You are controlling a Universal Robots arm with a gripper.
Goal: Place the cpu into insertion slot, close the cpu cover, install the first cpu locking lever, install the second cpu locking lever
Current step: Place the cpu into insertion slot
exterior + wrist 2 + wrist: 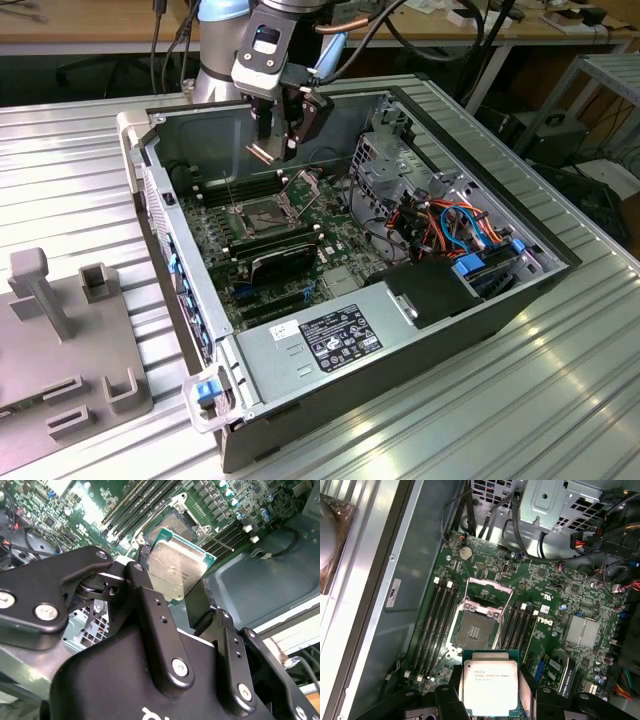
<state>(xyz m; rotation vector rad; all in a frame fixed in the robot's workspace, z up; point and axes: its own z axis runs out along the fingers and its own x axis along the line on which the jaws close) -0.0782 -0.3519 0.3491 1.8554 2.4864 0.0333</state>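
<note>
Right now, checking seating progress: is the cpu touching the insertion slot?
Apart. In the first wrist view the gripper holds the cpu clear of the empty insertion slot.

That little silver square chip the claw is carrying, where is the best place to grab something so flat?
Pinch two opposite edges, coming in from a third edge along its plane. The cpu is thin, flat and square, so only its narrow sides offer grip; the claw holds it that way now.
</note>
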